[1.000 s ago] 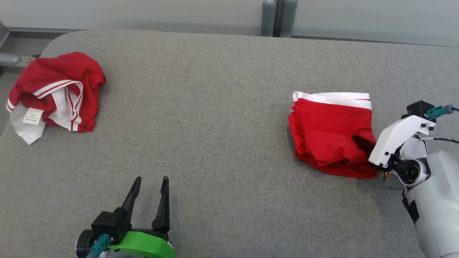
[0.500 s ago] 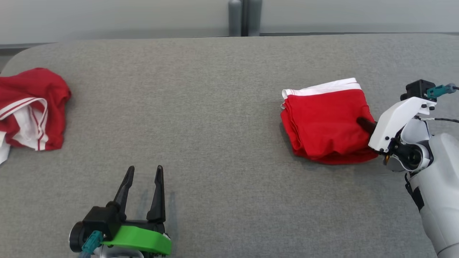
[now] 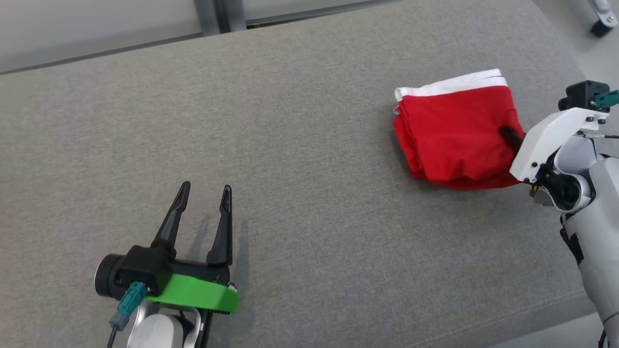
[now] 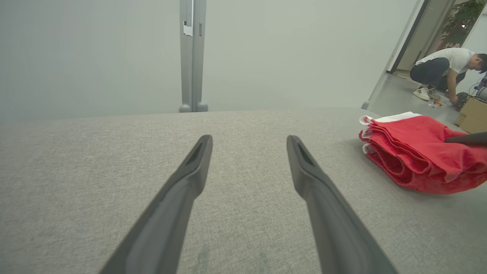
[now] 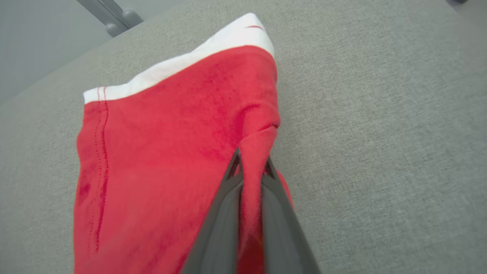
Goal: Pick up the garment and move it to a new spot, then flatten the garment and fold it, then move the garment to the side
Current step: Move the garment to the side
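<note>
right wrist view: the right gripper point(image 5: 251, 161) is clamped on a pinched ridge of the folded red garment point(image 5: 171, 125), with red cloth squeezed between its two dark fingers. in the head view the garment, with a white band along its far edge, lies at the upper right of the frame on the grey fabric surface point(image 3: 290, 121). the left gripper point(image 3: 205, 188) sits at the lower left, fingers spread, holding nothing, well apart from the garment.
</note>
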You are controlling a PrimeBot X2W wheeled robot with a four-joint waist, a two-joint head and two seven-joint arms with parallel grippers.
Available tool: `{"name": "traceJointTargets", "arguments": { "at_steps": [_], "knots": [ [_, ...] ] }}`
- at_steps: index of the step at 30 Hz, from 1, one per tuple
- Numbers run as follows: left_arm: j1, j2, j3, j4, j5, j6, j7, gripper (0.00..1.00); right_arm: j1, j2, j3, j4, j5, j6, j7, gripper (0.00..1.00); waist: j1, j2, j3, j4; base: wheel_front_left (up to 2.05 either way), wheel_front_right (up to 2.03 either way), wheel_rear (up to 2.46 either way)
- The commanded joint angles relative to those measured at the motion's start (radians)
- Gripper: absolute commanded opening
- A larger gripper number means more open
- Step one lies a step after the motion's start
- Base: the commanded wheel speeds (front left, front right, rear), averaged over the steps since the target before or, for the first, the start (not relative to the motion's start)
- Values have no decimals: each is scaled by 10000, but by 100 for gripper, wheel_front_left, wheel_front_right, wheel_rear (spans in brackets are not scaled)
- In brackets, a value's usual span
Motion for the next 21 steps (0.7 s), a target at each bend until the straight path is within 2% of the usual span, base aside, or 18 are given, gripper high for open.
{"name": "traceJointTargets", "arguments": {
  "at_steps": [1, 8, 21],
  "knots": [
    [-238, 37, -27, 24, 108, -64, -2, 100, -183, -129, -6, 96, -109, -1, -261, 0, 0, 0, 913, -1064, 0, 0, 0],
    [-597, 196, -214, 343, 427, -157, -2, 100, -820, -585, -3, 801, -733, -1, -1350, 0, 0, 0, 1417, -1174, 0, 0, 0],
    [-523, 494, -146, 407, 556, -215, -2, 100, -2260, -1871, -492, 3216, -3101, -7, -3165, 0, 0, 0, 1650, -260, 0, 0, 0]
  ]
}}
